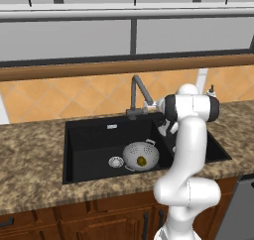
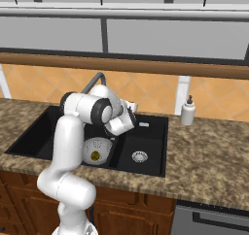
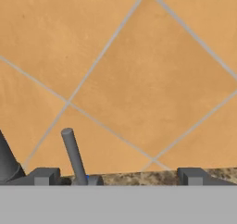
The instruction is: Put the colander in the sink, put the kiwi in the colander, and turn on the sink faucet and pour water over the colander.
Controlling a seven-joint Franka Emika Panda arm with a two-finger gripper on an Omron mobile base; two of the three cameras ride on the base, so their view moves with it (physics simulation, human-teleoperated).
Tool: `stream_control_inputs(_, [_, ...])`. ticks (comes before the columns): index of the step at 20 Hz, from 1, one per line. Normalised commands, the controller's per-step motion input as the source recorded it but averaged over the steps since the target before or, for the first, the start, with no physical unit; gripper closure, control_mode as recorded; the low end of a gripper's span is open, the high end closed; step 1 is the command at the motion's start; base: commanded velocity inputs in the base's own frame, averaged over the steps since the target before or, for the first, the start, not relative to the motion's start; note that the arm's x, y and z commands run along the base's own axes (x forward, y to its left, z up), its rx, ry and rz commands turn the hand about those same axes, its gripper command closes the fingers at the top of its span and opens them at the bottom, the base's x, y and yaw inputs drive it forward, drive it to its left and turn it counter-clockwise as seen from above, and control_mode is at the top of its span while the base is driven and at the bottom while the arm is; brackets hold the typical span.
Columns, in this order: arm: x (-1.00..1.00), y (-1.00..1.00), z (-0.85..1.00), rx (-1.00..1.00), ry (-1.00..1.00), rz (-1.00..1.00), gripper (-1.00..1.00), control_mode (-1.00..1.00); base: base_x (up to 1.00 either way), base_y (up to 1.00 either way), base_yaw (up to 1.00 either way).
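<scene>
The silver colander (image 1: 141, 153) (image 2: 97, 149) sits in the left basin of the black sink (image 1: 89, 150) (image 2: 36, 137), near the divider. The yellow-green kiwi (image 1: 141, 160) (image 2: 95, 156) lies inside it. The dark grey sink faucet (image 1: 135, 92) (image 2: 95, 81) rises behind the basin, and no water shows at its spout. My gripper (image 1: 150, 105) (image 2: 131, 106) (image 3: 119, 177) is open at the faucet's base, pointing at the tiled wall. In the hand view the faucet's lever (image 3: 73, 156) stands between the fingertips (image 3: 46, 176), close to the left one.
A steel drain strainer (image 1: 115, 161) lies left of the colander, and another drain (image 2: 139, 156) sits in the right basin. A white soap dispenser (image 1: 212, 91) (image 2: 187, 111) stands on the speckled counter at the right. The orange tile backsplash (image 3: 139, 79) is close ahead of the hand.
</scene>
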Motion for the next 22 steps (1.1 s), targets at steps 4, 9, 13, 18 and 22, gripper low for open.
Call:
stream_control_inputs(4, [0.18, 0.11, -0.1, 0.0, 0.0, 0.0, -1.0, -1.0, 0.0, 0.0, 0.0])
stream_control_inputs(9, [0.24, 0.05, -0.07, 0.0, 0.0, 0.0, -1.0, -1.0, 0.0, 0.0, 0.0])
stream_control_inputs(13, [0.19, 0.08, -0.04, 0.0, 0.0, 0.0, -1.0, -1.0, 0.0, 0.0, 0.0])
stream_control_inputs(18, [0.07, 0.11, -0.01, 0.0, 0.0, 0.0, -1.0, -1.0, 0.0, 0.0, 0.0])
stream_control_inputs(22, [0.08, 0.03, 0.0, 0.0, 0.0, 0.0, -1.0, -1.0, 0.0, 0.0, 0.0])
